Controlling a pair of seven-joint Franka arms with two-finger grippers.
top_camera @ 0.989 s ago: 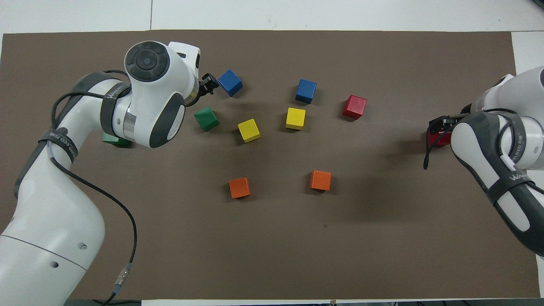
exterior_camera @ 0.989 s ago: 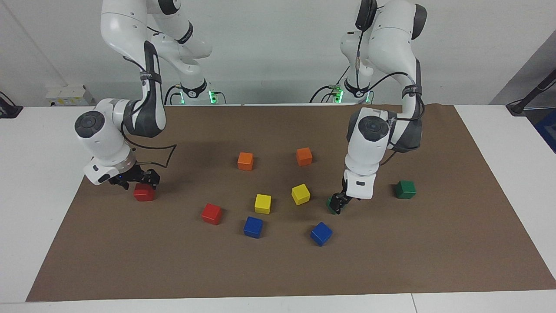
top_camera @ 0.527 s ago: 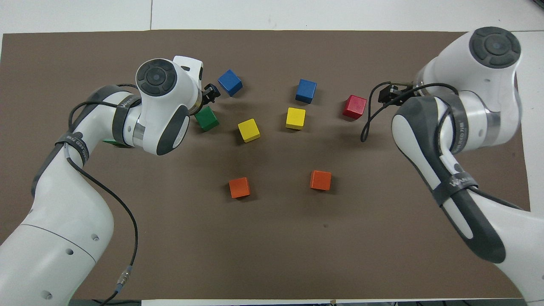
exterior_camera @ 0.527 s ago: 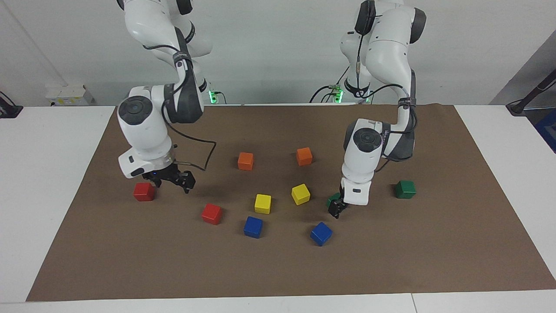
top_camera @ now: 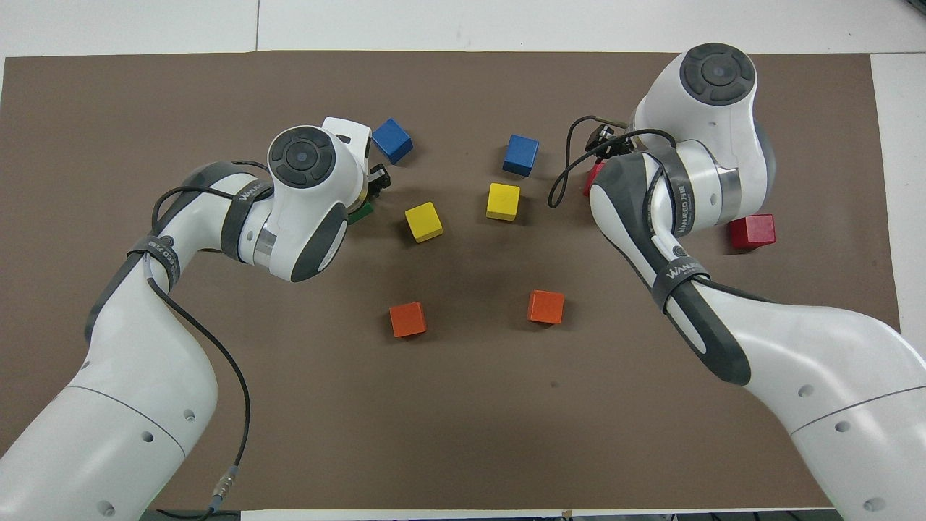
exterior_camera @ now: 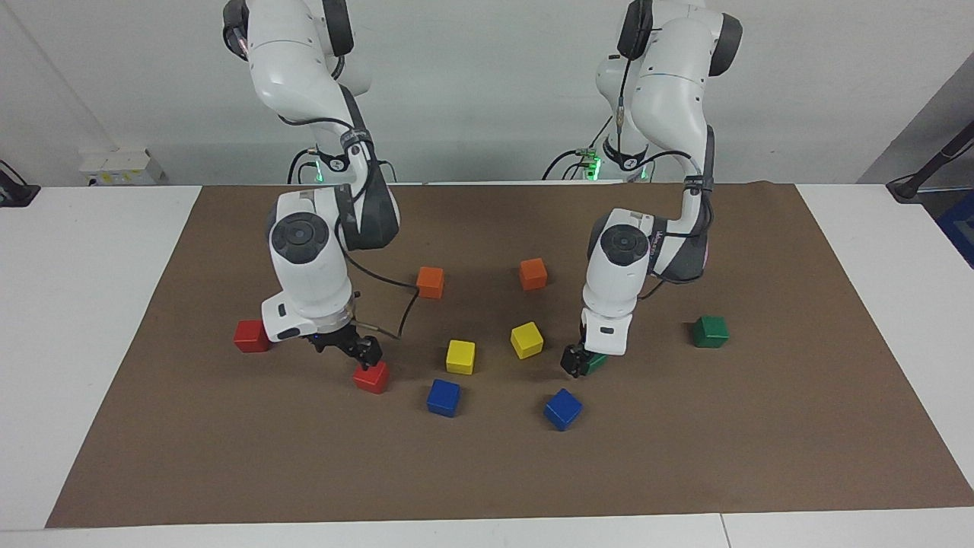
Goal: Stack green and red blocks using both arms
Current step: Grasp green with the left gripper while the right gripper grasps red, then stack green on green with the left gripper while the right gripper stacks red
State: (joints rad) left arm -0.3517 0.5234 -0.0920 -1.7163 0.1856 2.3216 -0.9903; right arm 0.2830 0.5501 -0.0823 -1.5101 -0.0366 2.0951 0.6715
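Observation:
Two red blocks and two green blocks lie on the brown mat (exterior_camera: 761,457). My right gripper (exterior_camera: 356,352) is open, low over one red block (exterior_camera: 371,378), which the arm mostly hides in the overhead view (top_camera: 590,178). The second red block (exterior_camera: 251,336) lies apart at the right arm's end of the mat and also shows in the overhead view (top_camera: 752,231). My left gripper (exterior_camera: 574,361) is down at one green block (exterior_camera: 596,360), of which only a corner shows in the overhead view (top_camera: 360,212). The second green block (exterior_camera: 710,332) lies toward the left arm's end.
Two orange blocks (exterior_camera: 430,281) (exterior_camera: 533,273) lie nearer to the robots. Two yellow blocks (exterior_camera: 460,356) (exterior_camera: 526,339) lie between the grippers. Two blue blocks (exterior_camera: 443,397) (exterior_camera: 562,409) lie farther out. White table surrounds the mat.
My right gripper left the red block at the mat's end and moved toward the middle, over the other red block. My left gripper shifted slightly around the green block.

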